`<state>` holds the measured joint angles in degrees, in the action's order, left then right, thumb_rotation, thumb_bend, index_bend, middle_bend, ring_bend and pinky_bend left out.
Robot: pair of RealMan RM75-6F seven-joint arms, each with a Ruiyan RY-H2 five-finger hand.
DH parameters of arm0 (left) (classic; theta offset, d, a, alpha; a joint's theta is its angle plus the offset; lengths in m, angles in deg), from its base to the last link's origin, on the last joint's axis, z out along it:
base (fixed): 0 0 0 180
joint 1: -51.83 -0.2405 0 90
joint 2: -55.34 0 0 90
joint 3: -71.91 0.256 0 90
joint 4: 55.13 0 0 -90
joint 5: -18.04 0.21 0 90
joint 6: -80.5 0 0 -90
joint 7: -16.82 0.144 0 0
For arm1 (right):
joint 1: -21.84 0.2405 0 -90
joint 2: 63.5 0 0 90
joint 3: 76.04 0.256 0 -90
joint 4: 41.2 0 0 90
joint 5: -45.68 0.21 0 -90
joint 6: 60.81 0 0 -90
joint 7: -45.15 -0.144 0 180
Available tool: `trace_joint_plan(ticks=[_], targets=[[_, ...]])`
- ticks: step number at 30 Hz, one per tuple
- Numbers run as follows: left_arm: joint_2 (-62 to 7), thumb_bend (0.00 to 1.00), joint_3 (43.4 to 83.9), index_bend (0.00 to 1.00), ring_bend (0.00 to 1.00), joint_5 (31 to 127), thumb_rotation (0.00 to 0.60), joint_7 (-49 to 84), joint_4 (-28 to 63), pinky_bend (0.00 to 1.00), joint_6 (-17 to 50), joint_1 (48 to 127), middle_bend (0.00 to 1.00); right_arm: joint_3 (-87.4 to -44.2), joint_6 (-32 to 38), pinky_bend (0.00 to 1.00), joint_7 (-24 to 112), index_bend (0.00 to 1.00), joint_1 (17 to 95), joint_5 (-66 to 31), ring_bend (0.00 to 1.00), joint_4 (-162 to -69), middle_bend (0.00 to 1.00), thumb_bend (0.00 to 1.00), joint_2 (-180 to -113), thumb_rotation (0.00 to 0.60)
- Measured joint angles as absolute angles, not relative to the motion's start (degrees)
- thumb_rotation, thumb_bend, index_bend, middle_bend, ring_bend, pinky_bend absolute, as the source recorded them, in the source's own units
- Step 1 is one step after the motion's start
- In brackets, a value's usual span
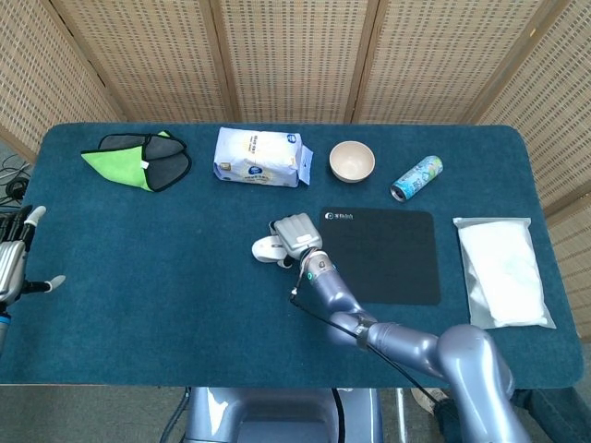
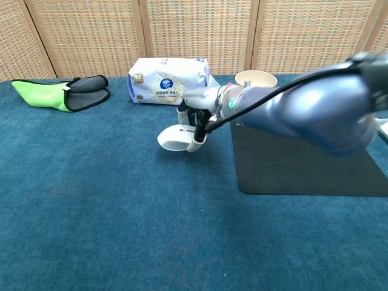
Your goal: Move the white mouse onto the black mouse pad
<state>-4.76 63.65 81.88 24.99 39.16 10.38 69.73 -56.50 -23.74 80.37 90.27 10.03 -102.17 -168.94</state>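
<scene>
The white mouse [image 1: 265, 248] [image 2: 174, 138] is held just above the blue table cover just left of the black mouse pad [image 1: 388, 258] [image 2: 303, 167], apart from its edge. My right hand [image 1: 295, 233] [image 2: 195, 118] reaches over the mouse's right end. Its fingers close around that end, and the mouse looks tilted and slightly raised in the chest view. My left hand [image 1: 13, 258] hangs at the table's far left edge with fingers spread and nothing in them; only the head view shows it.
Along the back stand a green and grey cloth [image 1: 138, 159], a white tissue pack [image 1: 259, 157] [image 2: 168, 81], a cream bowl [image 1: 352, 161] [image 2: 255, 82] and a lying can [image 1: 416, 178]. A clear bag of white material [image 1: 503, 270] lies right of the pad.
</scene>
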Motion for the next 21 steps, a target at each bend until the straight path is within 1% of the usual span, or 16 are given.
trace_joint_plan(ticks=[5,8,10,15,17,19,21], targets=[[-5.3,0.00,63.7,0.00,0.00,82.0,0.600,26.2,39.1,0.00,10.2,69.8,0.00,-58.5,-26.9,0.42,76.3,0.46,87.7,-1.3,0.35,-112.5,0.49,0.57,-159.1,0.600],[-5.7,0.00,63.8,0.00,0.00,82.0,0.600,27.2,39.0,0.00,10.0,69.8,0.00,-60.0,-29.0,0.42,73.2,0.47,86.2,-9.3,0.35,-116.3,0.50,0.68,-154.3,0.600],[-6.1,0.00,63.9,0.00,0.00,81.9,0.600,28.0,38.9,0.00,9.8,69.8,0.00,-61.0,-30.1,0.42,70.8,0.49,85.3,-14.4,0.36,-118.1,0.51,0.78,-151.9,0.600],[-7.3,0.00,64.1,0.00,0.00,81.7,0.600,30.4,38.6,0.00,9.0,69.8,0.00,-64.8,-32.1,0.42,62.2,0.51,83.6,-30.6,0.38,-121.1,0.53,0.97,-146.3,0.600],[-8.0,0.00,64.1,0.00,0.00,81.4,0.600,31.7,38.3,0.00,8.7,69.9,0.00,-67.3,-32.0,0.42,57.0,0.53,83.4,-37.9,0.39,-121.4,0.54,1.00,-144.4,0.600],[-8.6,0.00,64.0,0.00,0.00,80.8,0.600,33.0,37.9,0.00,8.2,70.0,0.00,-70.0,-31.2,0.42,51.6,0.54,83.5,-44.3,0.40,-121.2,0.54,1.00,-142.9,0.600],[-9.2,0.00,63.8,0.00,0.00,80.3,0.600,34.0,37.5,0.00,7.8,70.0,0.00,-73.8,-29.4,0.42,44.6,0.55,83.9,-51.6,0.42,-120.2,0.56,1.00,-141.5,0.600]])
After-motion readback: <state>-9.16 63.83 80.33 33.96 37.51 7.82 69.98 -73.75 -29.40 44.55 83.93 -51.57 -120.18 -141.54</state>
